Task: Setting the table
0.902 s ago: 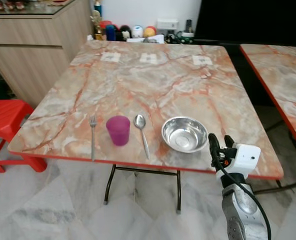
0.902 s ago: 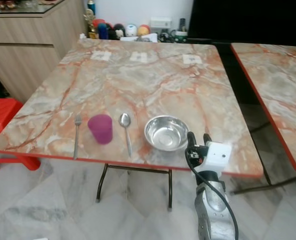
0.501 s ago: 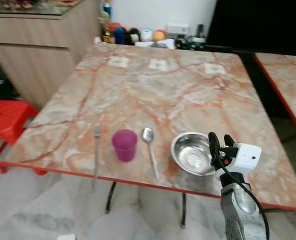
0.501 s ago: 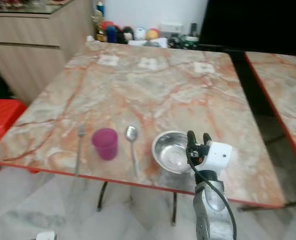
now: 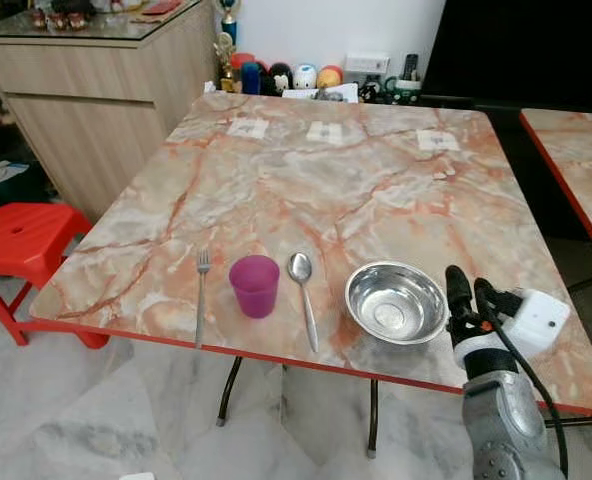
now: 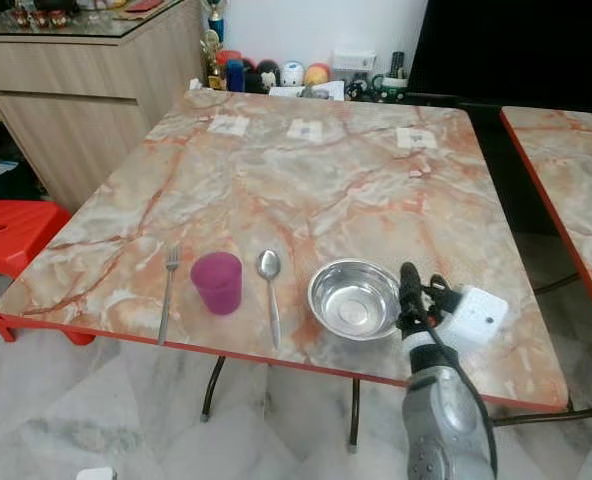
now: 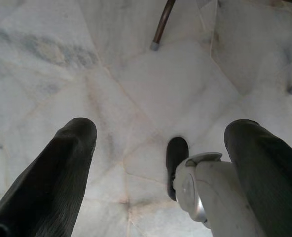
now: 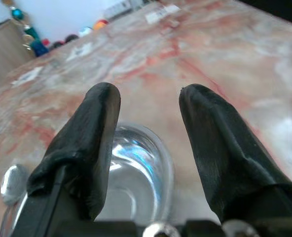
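Observation:
Along the near edge of the marble table (image 5: 316,190) lie a fork (image 5: 200,297), a purple cup (image 5: 254,285), a spoon (image 5: 303,295) and an empty steel bowl (image 5: 396,302), left to right. My right gripper (image 5: 471,290) hovers open just right of the bowl's rim, a little above the table. In the right wrist view, its fingers (image 8: 99,128) frame the bowl (image 8: 136,168), with nothing between them. My left gripper (image 7: 161,128) hangs open, pointing at the floor.
A red stool (image 5: 21,235) and a wooden cabinet (image 5: 96,100) stand to the left. A second marble table (image 5: 576,160) is close on the right. Toys and small items (image 5: 306,78) line the far edge, behind three paper cards (image 5: 324,131). Metal table legs (image 7: 161,24) rise from the marble floor.
The whole picture shifted as the camera moved. The right gripper stays open beside the bowl's right rim. The tableware has not moved on the table.

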Robot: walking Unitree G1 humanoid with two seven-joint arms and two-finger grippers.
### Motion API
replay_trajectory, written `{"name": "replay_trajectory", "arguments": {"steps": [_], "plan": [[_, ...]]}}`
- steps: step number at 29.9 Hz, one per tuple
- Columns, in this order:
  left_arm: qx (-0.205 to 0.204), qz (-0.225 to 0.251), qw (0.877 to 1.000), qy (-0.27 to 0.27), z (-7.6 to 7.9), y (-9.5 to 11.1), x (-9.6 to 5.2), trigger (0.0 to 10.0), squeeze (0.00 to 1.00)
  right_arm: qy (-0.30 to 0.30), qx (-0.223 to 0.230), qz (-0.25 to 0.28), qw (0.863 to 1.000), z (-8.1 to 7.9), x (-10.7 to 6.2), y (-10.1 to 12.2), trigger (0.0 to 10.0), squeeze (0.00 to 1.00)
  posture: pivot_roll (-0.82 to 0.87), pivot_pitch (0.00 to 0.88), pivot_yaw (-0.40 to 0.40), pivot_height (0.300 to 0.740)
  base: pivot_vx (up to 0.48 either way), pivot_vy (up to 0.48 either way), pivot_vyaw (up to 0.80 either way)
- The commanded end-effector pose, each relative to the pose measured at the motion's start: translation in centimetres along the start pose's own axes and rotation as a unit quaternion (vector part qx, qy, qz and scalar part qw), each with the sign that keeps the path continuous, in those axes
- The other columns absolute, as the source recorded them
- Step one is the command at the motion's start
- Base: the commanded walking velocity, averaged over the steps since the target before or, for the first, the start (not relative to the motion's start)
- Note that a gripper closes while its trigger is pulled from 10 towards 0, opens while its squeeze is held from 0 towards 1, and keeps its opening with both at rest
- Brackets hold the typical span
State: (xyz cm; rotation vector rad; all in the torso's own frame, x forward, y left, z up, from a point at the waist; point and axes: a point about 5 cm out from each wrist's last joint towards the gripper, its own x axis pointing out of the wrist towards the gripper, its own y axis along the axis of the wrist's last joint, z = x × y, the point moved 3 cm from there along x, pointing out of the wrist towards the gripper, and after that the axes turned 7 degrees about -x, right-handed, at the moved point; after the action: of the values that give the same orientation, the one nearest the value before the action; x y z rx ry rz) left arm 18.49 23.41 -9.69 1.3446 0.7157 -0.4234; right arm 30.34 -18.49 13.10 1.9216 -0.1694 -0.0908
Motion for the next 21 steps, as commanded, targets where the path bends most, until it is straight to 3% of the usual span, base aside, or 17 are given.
{"name": "replay_trajectory", "arguments": {"steps": [1,4,5,9,10,21], "plan": [[0.005,-0.006,1.000,-0.001,-0.2,-0.2,-0.1,10.0,0.00,-0.014,0.019,-0.008,1.000,0.2,-0.1,0.2,10.0,0.00,0.00,0.094,-0.003,0.740,0.000,0.000,0.00],[0.006,-0.004,1.000,-0.002,-0.2,-0.1,0.0,10.0,0.00,-0.028,0.021,-0.034,0.999,0.7,0.1,-0.3,10.0,0.04,0.00,0.088,-0.005,0.740,0.000,0.000,0.00],[0.006,-0.004,1.000,-0.003,-0.1,-0.1,0.0,10.0,0.00,-0.030,0.020,-0.052,0.998,0.9,0.3,-0.8,10.0,1.00,0.00,0.086,-0.005,0.740,0.000,0.000,0.00],[0.009,-0.004,1.000,-0.005,0.0,-0.2,-0.1,10.0,0.00,-0.010,0.025,-0.079,0.997,0.6,0.5,-1.5,10.0,1.00,0.00,0.089,-0.005,0.740,0.000,0.000,0.00],[0.009,-0.005,1.000,-0.006,0.1,-0.3,-0.1,10.0,0.00,-0.005,0.008,-0.094,0.996,0.6,0.7,-2.0,10.0,0.00,0.00,0.089,-0.005,0.740,0.000,0.000,0.00],[0.009,-0.015,1.000,-0.002,0.1,-1.0,-0.3,10.0,0.00,-0.010,0.029,-0.133,0.991,0.8,1.5,-3.1,10.0,0.00,0.00,0.113,-0.006,0.740,0.000,0.000,0.00]]}}
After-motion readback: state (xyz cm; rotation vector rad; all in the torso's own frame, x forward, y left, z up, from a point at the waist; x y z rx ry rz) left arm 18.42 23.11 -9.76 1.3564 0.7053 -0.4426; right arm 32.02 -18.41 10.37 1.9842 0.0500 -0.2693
